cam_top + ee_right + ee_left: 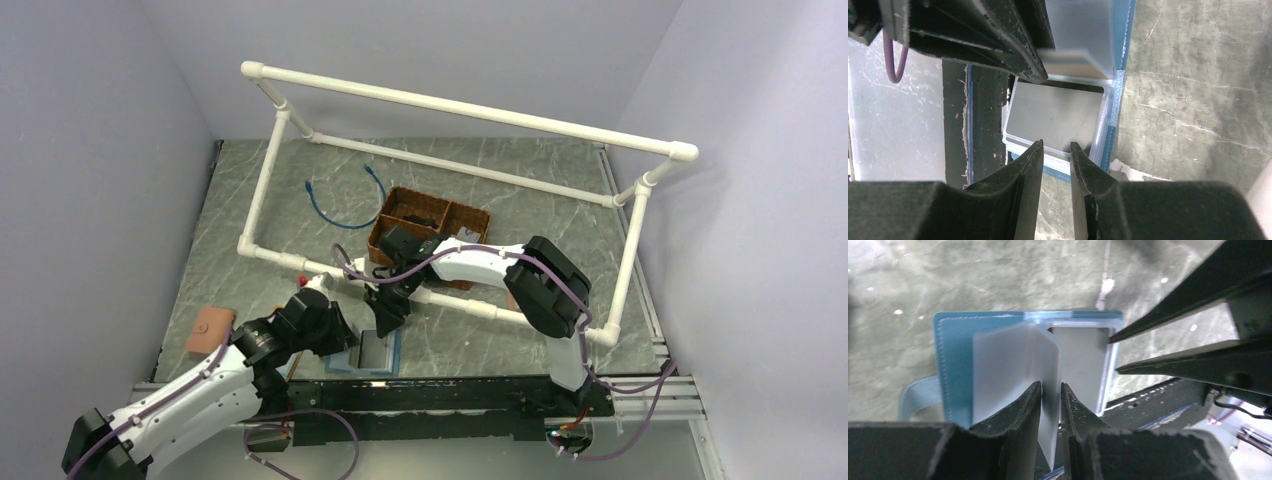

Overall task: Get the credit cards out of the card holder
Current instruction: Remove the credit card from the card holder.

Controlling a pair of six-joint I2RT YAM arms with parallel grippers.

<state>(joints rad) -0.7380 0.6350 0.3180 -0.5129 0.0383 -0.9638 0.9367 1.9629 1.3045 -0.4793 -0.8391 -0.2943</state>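
The slate-blue card holder (370,354) lies open at the table's near edge. In the left wrist view its blue cover (954,355) and strap tab (918,395) show. My left gripper (1050,386) is shut on a frosted clear pocket leaf (1013,360) and holds it upright. A dark grey credit card (1079,360) sits in the pocket behind the leaf. My right gripper (1055,145) is open a narrow gap, empty, its tips just over the near edge of that card (1055,112) in its clear pocket. In the top view both grippers, left (338,335) and right (385,322), meet over the holder.
A brown divided basket (430,222) stands behind the right arm, inside a white pipe frame (470,110). A blue cable (340,205) lies at the back. An orange-tan holder (210,328) lies at the left. A black rail (440,395) runs along the near edge beside the holder.
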